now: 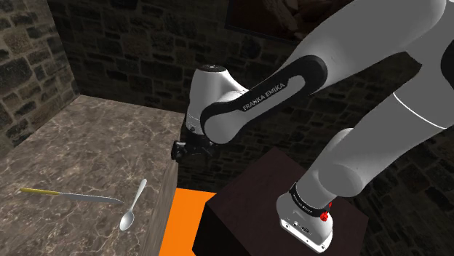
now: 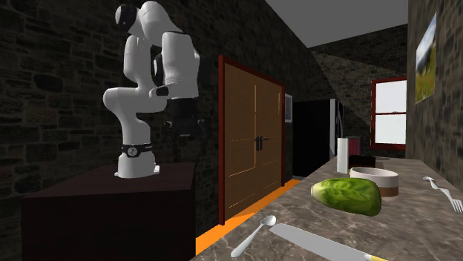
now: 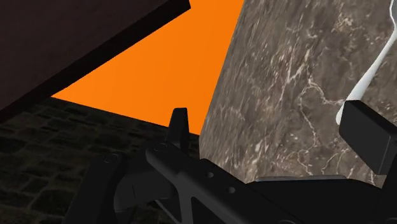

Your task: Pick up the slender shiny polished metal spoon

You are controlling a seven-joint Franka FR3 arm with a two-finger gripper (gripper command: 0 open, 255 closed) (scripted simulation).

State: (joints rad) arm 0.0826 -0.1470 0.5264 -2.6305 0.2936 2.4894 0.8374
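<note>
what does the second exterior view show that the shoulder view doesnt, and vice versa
Second exterior view: a green vegetable, a bowl, a fork, wooden double doors and a window. Shoulder view: the lettering on the arm. Both: the spoon, the knife, the marble counter, the orange floor and the stand.

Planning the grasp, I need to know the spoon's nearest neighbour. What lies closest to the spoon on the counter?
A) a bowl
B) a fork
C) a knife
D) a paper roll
C: the knife lies on the marbled counter with its blade tip close to the spoon.
</note>
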